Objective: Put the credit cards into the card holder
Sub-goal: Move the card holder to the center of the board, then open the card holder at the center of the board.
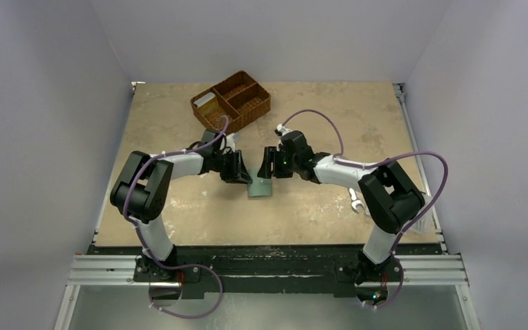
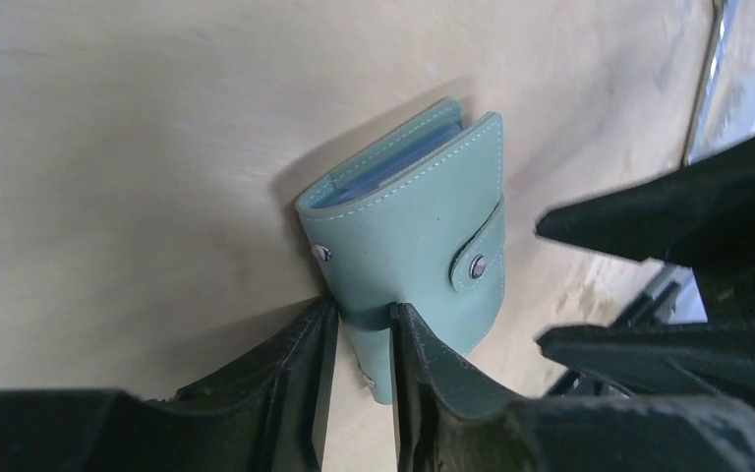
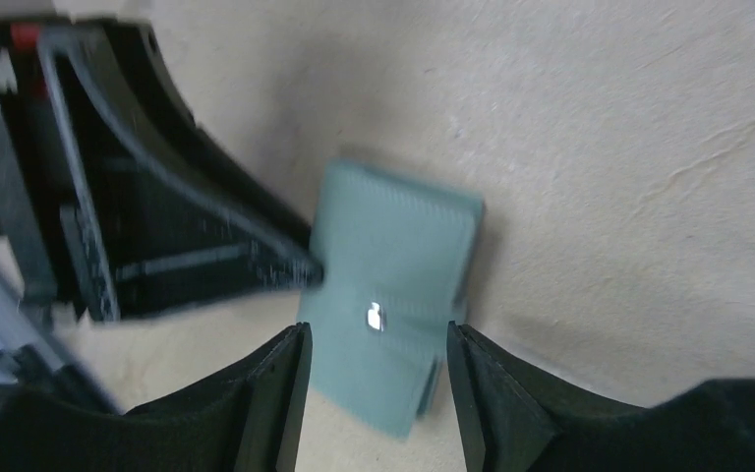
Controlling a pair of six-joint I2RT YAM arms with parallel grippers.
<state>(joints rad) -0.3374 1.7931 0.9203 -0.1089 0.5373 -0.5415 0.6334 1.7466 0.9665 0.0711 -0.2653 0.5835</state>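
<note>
The card holder (image 1: 260, 188) lies on the desk (image 1: 330, 110) at the middle of the top view, between the two arms and closed, its strap (image 2: 482, 246) snapped over the front. It is a soft, stitched teal wallet, light and likely to slide or flop rather than stay put, so it probably wants one tool pinning the spine while the other works the strap; the flap edges look too limp to pull on alone. The left tool (image 2: 364, 320) is drawn in narrow at the bottom of its wrist view with the holder's lower edge between the fingers, though I cannot tell whether it actually pinches or only flanks it. The right tool (image 3: 376, 339) stands wider, its fingers either side of the holder's near end with a sliver of desk showing beside one, so it grips nothing. Bluish sleeves show at the holder's open edge; whether any hold a card is hidden. The wicker basket (image 1: 257, 84) sits at the upper middle of the top view, and pale flat pieces in its left compartment are probably the credit cards (image 1: 206, 100), thin, stiff and slippery.
</note>
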